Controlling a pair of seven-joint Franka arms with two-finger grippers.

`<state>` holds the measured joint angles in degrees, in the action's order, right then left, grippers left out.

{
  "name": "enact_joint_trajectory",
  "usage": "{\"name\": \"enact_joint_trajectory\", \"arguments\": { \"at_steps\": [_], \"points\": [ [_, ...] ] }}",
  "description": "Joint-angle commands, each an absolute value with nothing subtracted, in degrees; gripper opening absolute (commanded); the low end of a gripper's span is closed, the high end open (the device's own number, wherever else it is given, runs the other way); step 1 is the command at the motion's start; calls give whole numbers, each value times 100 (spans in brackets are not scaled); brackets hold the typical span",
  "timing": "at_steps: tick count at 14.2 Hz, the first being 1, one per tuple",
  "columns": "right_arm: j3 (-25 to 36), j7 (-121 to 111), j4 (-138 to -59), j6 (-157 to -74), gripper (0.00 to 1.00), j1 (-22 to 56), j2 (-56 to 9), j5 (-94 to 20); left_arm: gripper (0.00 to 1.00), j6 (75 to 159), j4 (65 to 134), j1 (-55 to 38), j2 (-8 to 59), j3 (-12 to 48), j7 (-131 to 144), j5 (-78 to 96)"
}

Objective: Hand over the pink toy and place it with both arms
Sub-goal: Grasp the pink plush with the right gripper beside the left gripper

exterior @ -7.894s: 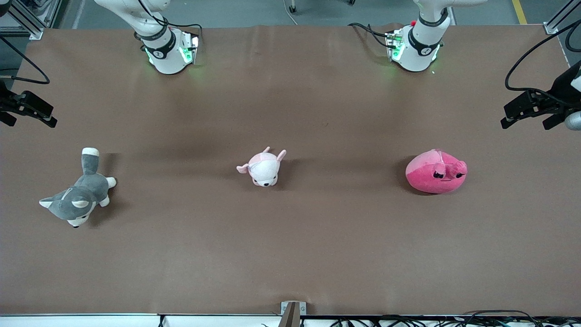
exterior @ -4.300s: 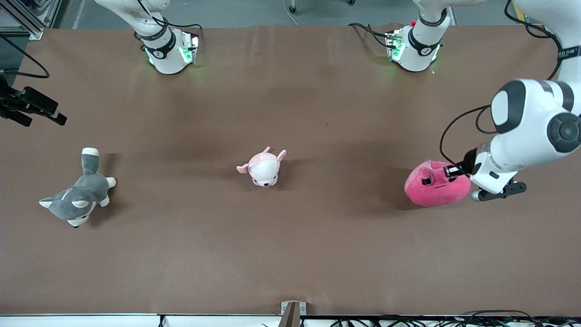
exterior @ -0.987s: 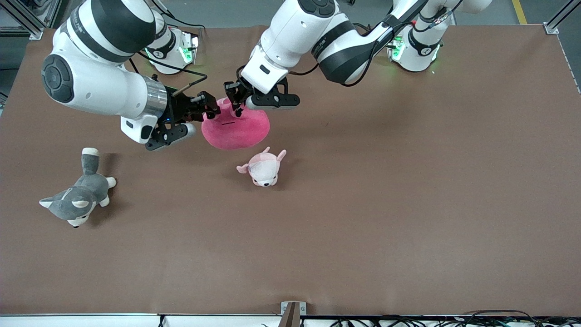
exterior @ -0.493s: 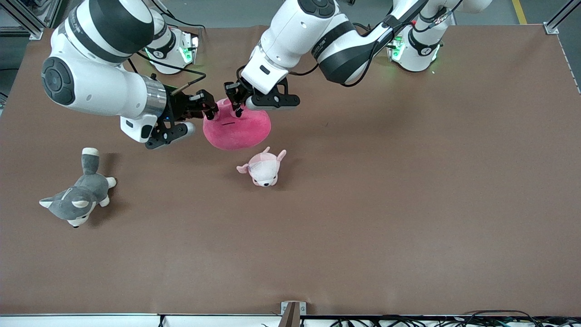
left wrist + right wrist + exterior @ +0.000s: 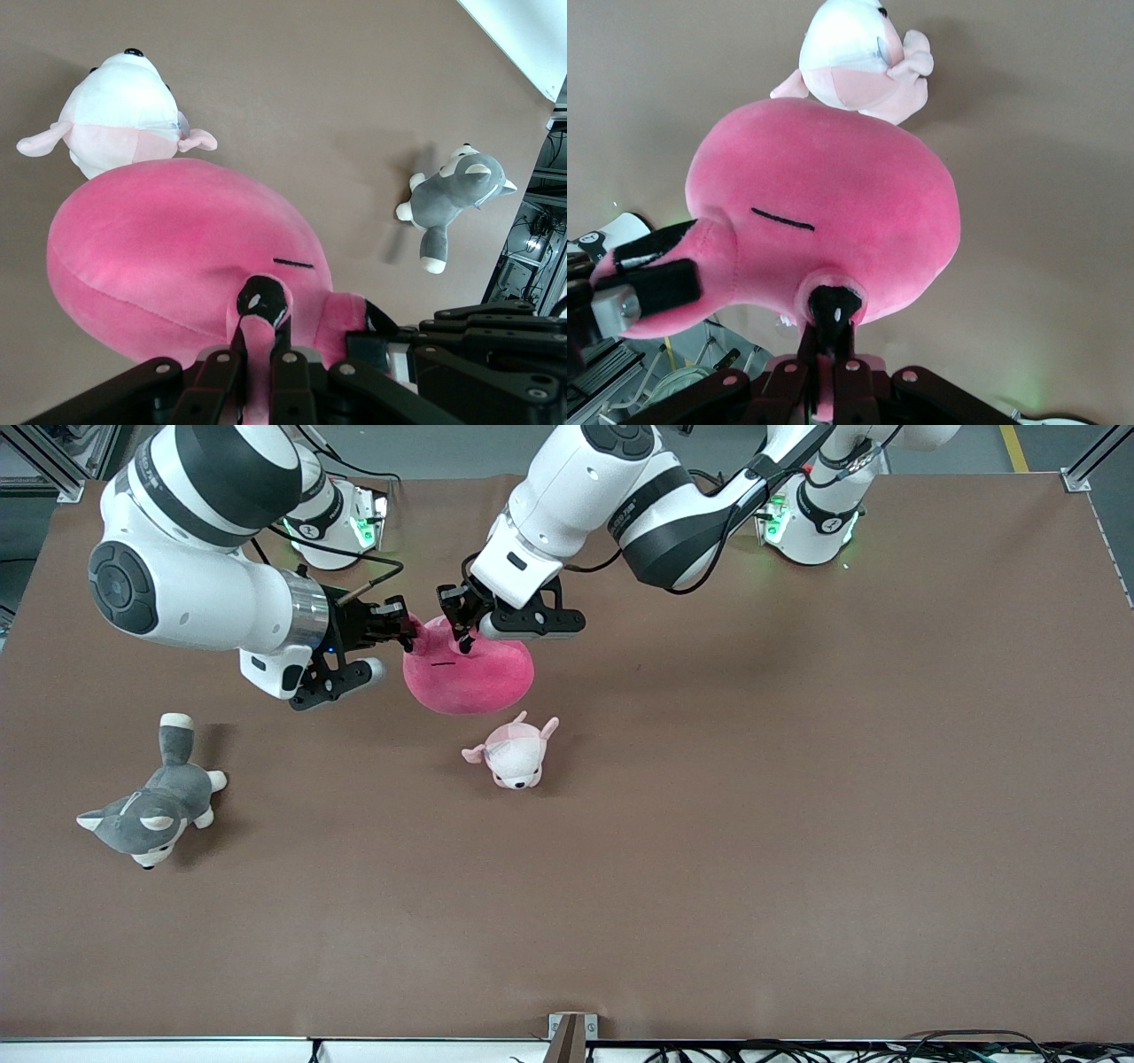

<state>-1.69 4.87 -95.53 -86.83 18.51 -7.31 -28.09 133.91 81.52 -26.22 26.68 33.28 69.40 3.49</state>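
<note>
The pink toy (image 5: 474, 677), a hot pink blob plush with a thin line mouth, hangs in the air between both grippers, over the table near the small pale plush. My left gripper (image 5: 461, 631) is shut on one dark-eyed stalk of it, seen pinched in the left wrist view (image 5: 257, 332). My right gripper (image 5: 406, 627) is shut on the other stalk, seen pinched in the right wrist view (image 5: 830, 341). The toy fills both wrist views (image 5: 177, 257) (image 5: 833, 204). Each wrist view also shows the other arm's gripper at the toy.
A small pale pink-and-white animal plush (image 5: 514, 753) lies on the brown table just nearer to the camera than the held toy. A grey-and-white husky plush (image 5: 151, 810) lies toward the right arm's end. Both arm bases stand along the table's back edge.
My right gripper moved in and shut on the toy's stalk. The toy was lifted and carried far toward the right arm's end. The left gripper kept its hold.
</note>
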Motion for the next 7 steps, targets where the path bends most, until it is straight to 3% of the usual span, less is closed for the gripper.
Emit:
{"name": "enact_joint_trajectory", "arguments": {
  "at_steps": [1,3,4,7],
  "points": [
    [-167,633,-9624,-8569,3,1837,-607,-2804,40,13421,8033,-2646,2681,3287,6970,299],
    [-150,633,-9615,-8526,2,1802,-598,-2795,94,13421,8033,-2663,2654,3287,6952,72],
    [-141,633,-9607,-8456,2,1758,-598,-2786,100,13412,8033,-2654,2628,3287,6970,-104],
    [-141,545,-9440,-8227,2,1355,-598,-2760,100,13176,8051,-2471,2304,3287,6952,-237]
  ]
}}
